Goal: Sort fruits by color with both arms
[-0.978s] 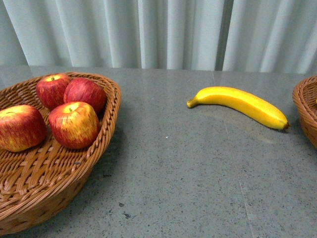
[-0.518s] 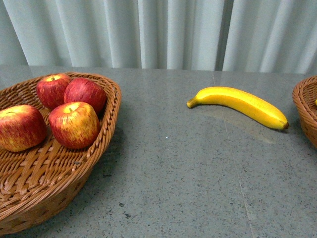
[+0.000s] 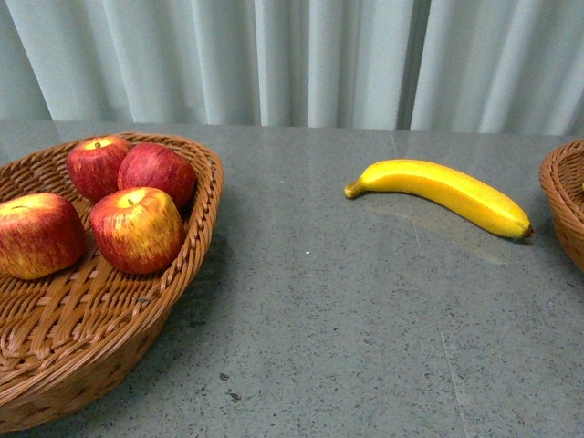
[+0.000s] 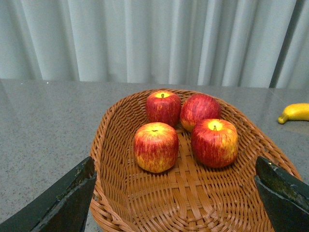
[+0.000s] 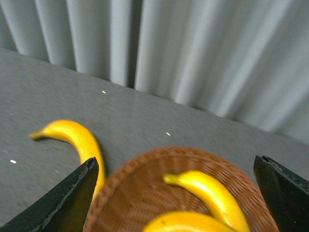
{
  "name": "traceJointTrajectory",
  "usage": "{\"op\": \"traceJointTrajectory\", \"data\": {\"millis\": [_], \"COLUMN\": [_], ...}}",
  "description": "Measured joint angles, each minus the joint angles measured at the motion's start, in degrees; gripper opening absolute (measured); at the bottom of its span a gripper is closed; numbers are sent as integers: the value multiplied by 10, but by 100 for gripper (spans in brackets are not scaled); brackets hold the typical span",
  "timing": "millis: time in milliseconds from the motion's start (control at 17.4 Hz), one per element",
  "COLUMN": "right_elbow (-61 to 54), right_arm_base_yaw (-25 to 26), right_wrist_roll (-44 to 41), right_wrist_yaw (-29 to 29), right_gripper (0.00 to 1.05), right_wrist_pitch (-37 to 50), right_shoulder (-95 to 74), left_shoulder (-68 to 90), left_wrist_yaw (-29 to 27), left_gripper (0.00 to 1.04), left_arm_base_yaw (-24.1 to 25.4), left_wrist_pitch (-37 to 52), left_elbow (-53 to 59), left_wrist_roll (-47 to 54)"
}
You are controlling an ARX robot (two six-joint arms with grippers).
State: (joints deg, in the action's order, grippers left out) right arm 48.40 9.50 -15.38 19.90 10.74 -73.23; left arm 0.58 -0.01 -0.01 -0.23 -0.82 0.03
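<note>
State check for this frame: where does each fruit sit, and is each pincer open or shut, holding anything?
Four apples: lying in the left basket.
Loose banana: lying on the table, outside both baskets.
Two bananas: lying in the right basket.
Left pincer: open, empty.
Right pincer: open, empty.

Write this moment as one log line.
apples: four, in basket | banana: on table | left end effector: open | right end effector: open
</note>
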Motion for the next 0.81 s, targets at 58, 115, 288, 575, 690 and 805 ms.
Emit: {"op": "traceJointTrajectory", "data": {"millis": [58,115,288,575,690,805], "right_elbow": [8,17,84,427,442,456], "right_arm_base_yaw": [-17,-34,-143,-245,-233,-225], "right_wrist_roll": [7,11,40,-79,-92,-102], "right_wrist_yaw": [-6,-11,-42,-84,-91,-101], "right_gripper": [98,98,98,98,98,98], "right_wrist_pitch": [1,2,-8,-249,-264,-269], "right_shoulder": [-6,-13,-81,-464,-483,-503], "left_shoulder": [0,0,0,0,0,0], "left_wrist_yaw": [0,0,0,0,0,0], "left_gripper": [98,98,98,98,98,98], "left_arm_base_yaw": [0,0,0,0,0,0], "left_wrist_pitch": [0,0,0,0,0,0], "left_elbow": [0,0,0,0,0,0], "left_wrist_roll": [0,0,0,0,0,0]}}
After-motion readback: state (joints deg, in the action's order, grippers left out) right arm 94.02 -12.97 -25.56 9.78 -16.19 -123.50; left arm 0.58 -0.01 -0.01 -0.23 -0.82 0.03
